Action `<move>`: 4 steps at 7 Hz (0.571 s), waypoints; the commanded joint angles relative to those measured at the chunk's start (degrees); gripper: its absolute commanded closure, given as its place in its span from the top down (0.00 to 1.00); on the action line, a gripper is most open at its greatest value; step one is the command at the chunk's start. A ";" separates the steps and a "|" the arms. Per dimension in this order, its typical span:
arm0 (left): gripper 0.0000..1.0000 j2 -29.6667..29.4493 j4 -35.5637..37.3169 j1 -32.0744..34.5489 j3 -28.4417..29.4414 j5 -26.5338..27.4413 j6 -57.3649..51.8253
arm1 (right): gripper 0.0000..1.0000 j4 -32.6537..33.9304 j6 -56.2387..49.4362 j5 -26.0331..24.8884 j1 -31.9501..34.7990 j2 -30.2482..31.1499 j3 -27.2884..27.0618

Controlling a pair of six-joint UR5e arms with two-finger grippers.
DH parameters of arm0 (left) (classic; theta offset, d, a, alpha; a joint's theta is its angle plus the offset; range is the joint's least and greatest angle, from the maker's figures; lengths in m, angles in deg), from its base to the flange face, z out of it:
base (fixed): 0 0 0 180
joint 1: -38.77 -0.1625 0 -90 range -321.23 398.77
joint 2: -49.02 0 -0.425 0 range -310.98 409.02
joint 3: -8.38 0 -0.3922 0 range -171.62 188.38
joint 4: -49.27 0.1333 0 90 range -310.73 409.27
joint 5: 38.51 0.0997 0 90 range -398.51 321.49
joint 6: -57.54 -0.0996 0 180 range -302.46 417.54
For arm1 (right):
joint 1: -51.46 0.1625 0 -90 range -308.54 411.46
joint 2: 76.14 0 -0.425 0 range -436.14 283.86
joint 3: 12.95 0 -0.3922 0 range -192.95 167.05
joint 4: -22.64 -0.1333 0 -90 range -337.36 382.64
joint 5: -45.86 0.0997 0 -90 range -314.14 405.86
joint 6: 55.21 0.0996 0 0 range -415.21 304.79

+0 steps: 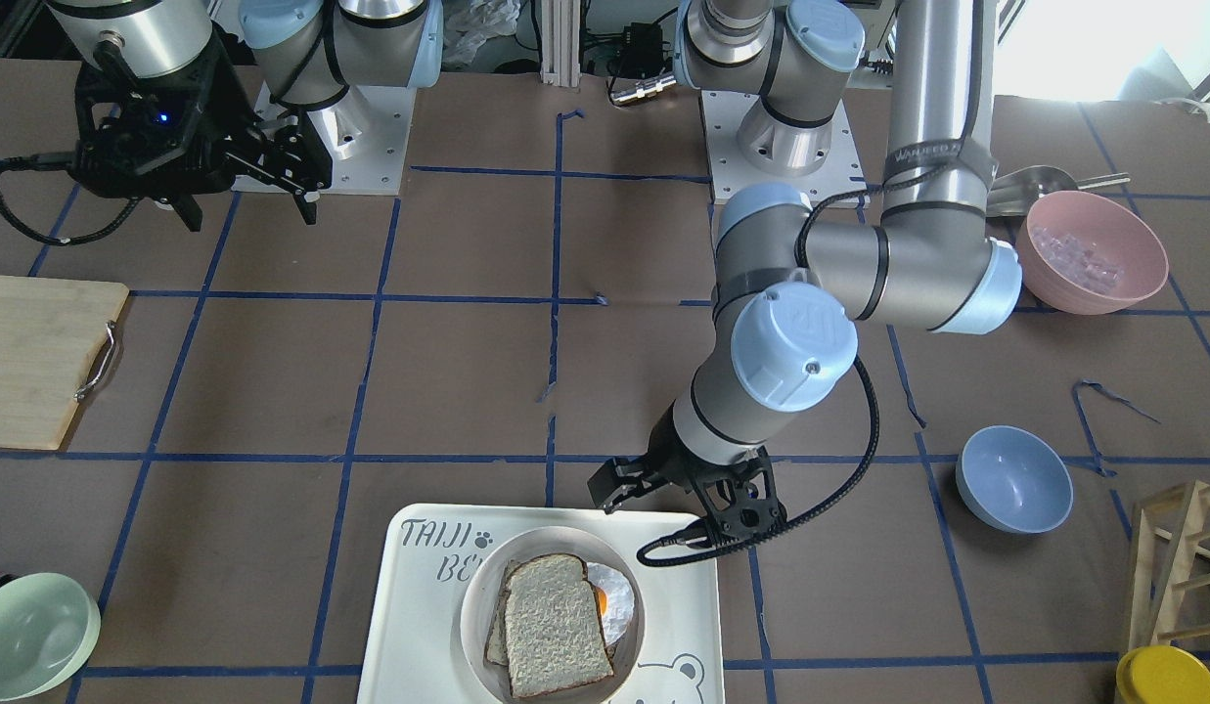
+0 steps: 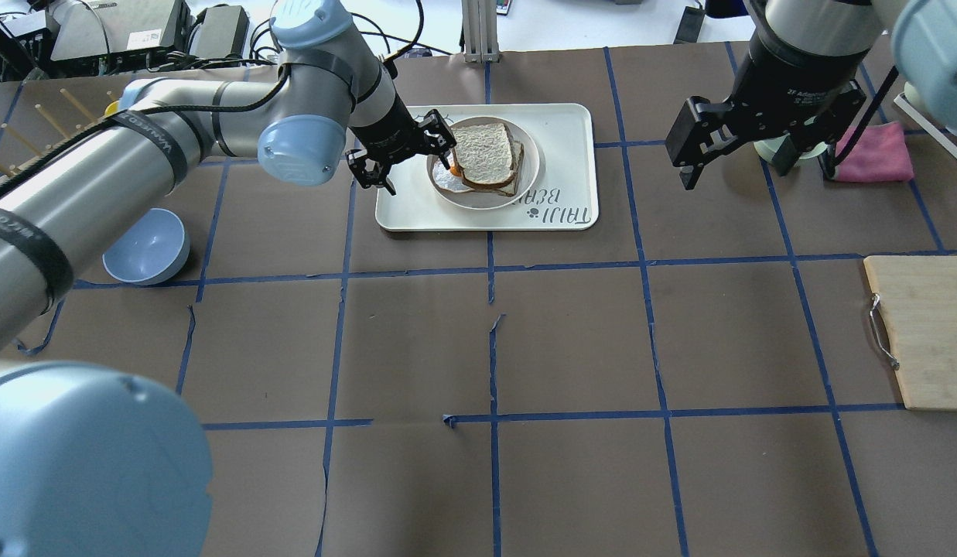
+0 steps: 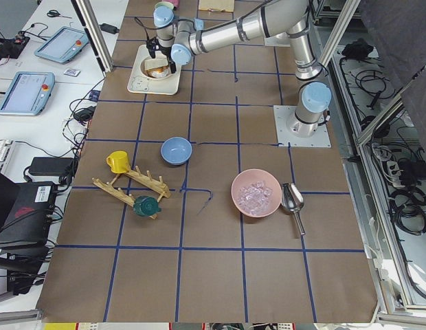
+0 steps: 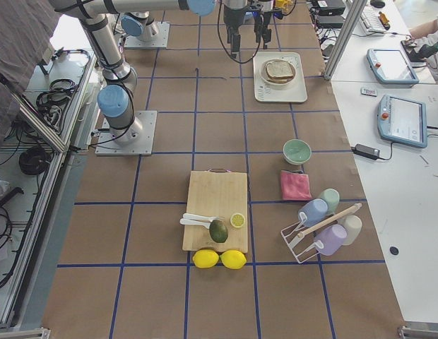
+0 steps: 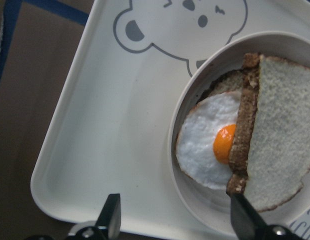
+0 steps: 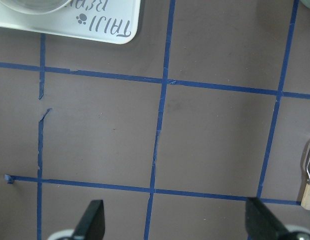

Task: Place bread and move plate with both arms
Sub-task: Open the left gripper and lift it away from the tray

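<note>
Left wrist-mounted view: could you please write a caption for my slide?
Left gripper, open, above the tray; on the plate, bread partly covers a fried egg.

The brown, blue-taped table (image 2: pixel 571 340) carries a white tray (image 2: pixel 571 147), cutting board (image 2: pixel 927 333), and blue bowl (image 2: pixel 145 247).

Front-facing view: pink bowl (image 1: pixel 1142 244), upper right; blue bowl (image 1: pixel 1013 479), right of centre; green bowl (image 1: pixel 37 631), lower left; wooden cutting board (image 1: pixel 32 357), left edge; white tray (image 1: pixel 409 626), bottom centre.
</note>
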 commanded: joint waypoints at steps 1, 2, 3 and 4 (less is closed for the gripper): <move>1.00 12.88 -17.37 0.89 -0.45 1.62 -3.36 | 1.00 0.00 0.00 -0.19 -0.03 0.00 0.00; 1.00 17.89 -23.45 0.89 -0.45 4.68 -5.39 | 1.00 0.00 0.00 0.25 0.06 0.00 0.00; 1.00 22.29 -25.34 0.89 -1.15 7.06 -7.85 | 1.00 0.00 0.00 -0.10 0.06 0.00 0.00; 1.00 24.86 -25.27 0.89 -1.50 10.56 -10.83 | 1.00 0.09 0.00 0.60 0.06 0.00 0.09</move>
